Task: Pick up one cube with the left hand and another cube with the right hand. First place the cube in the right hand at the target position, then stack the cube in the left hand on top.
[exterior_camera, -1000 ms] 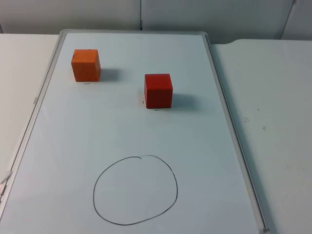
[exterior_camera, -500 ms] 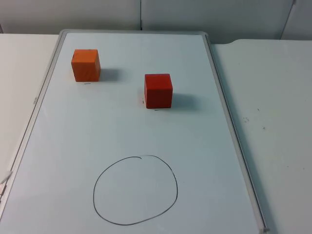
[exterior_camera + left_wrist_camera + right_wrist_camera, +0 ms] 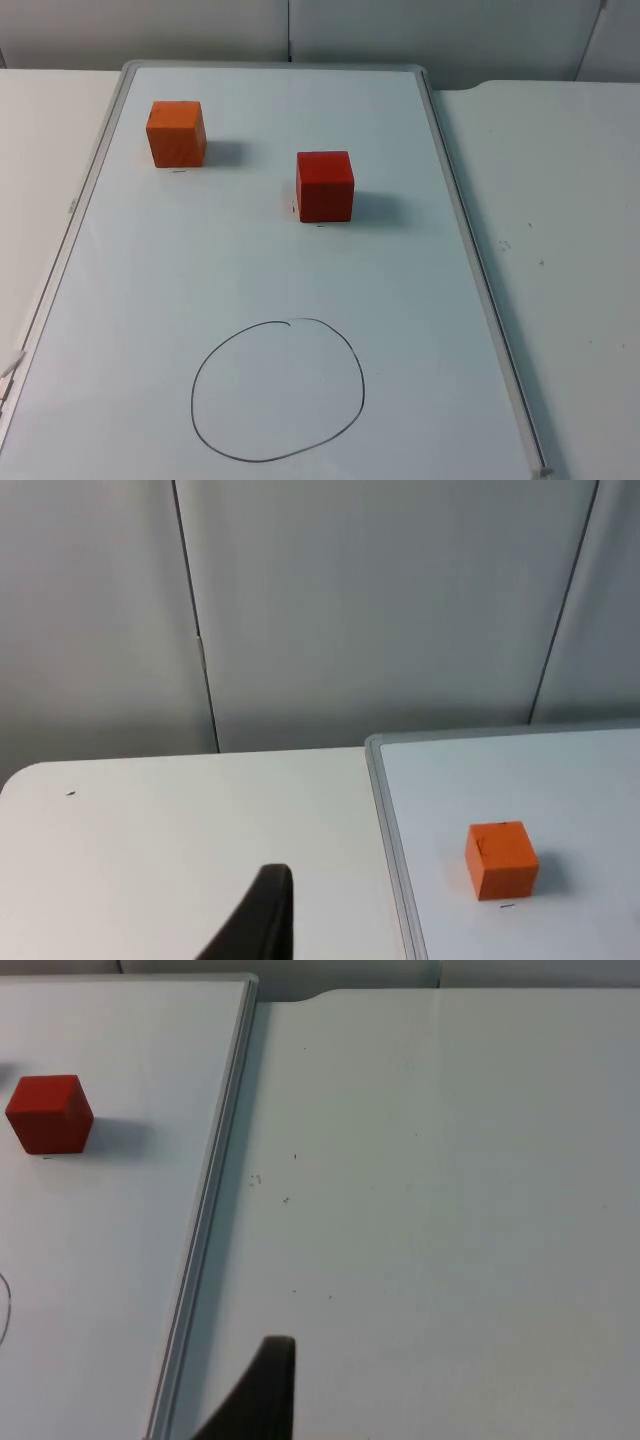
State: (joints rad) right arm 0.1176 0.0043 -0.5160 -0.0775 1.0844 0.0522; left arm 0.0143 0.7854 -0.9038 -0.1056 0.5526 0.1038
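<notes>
An orange cube (image 3: 177, 133) stands at the far left of the whiteboard (image 3: 420, 300). A red cube (image 3: 325, 186) stands near the board's middle, to the right of the orange one and nearer. A hand-drawn black circle (image 3: 278, 390) marks the board's near part, with nothing inside it. My left gripper (image 3: 262, 920) hangs over the bare table left of the board, well short of the orange cube (image 3: 501, 859). Over the table right of the board, my right gripper (image 3: 265, 1390) is far from the red cube (image 3: 49, 1113). Neither gripper holds anything.
The whiteboard's raised metal frame (image 3: 470, 260) runs along its edges. White table (image 3: 570, 250) lies on both sides of the board. The grey partition wall (image 3: 380, 610) closes off the far end.
</notes>
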